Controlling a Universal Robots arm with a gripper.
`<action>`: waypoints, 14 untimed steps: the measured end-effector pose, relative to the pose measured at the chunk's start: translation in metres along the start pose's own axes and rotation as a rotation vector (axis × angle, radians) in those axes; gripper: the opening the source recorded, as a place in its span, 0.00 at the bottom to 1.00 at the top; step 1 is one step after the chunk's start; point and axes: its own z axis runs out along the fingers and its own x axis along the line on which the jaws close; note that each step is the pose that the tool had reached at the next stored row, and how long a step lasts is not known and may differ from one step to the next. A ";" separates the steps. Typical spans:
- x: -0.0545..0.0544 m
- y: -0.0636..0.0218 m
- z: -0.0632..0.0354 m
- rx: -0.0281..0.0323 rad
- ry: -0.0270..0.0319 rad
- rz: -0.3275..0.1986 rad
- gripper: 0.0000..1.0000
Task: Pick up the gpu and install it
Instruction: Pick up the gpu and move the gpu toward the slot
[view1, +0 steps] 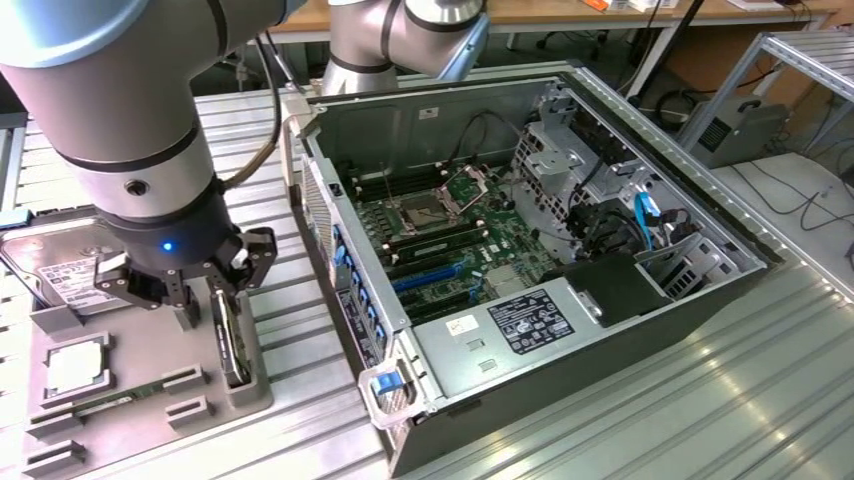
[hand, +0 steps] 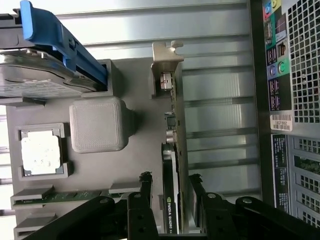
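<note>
We saw the gripper (hand: 170, 176) half open astride the upright gpu (hand: 171, 207) in its grey holder (hand: 132, 162), gripping nothing; we judged centring before closing would prevent tilting.

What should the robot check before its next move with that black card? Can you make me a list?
1. Black gripper lined up over the thin black card with silver bracket: ok.
2. Card standing on edge in the grey plastic tray: ok.
3. Silver hard drive apart from the card: ok.
4. Black computer case has its side panel off: ok.
5. Blue slots on the green motherboard free: ok.
</note>
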 end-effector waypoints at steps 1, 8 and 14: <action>0.000 -0.0001 0.0022 0.0001 0.0001 0.000 0.42; 0.000 -0.0006 0.0108 0.0001 0.0001 0.000 0.42; 0.000 -0.0011 0.0193 0.0000 0.0000 0.000 0.42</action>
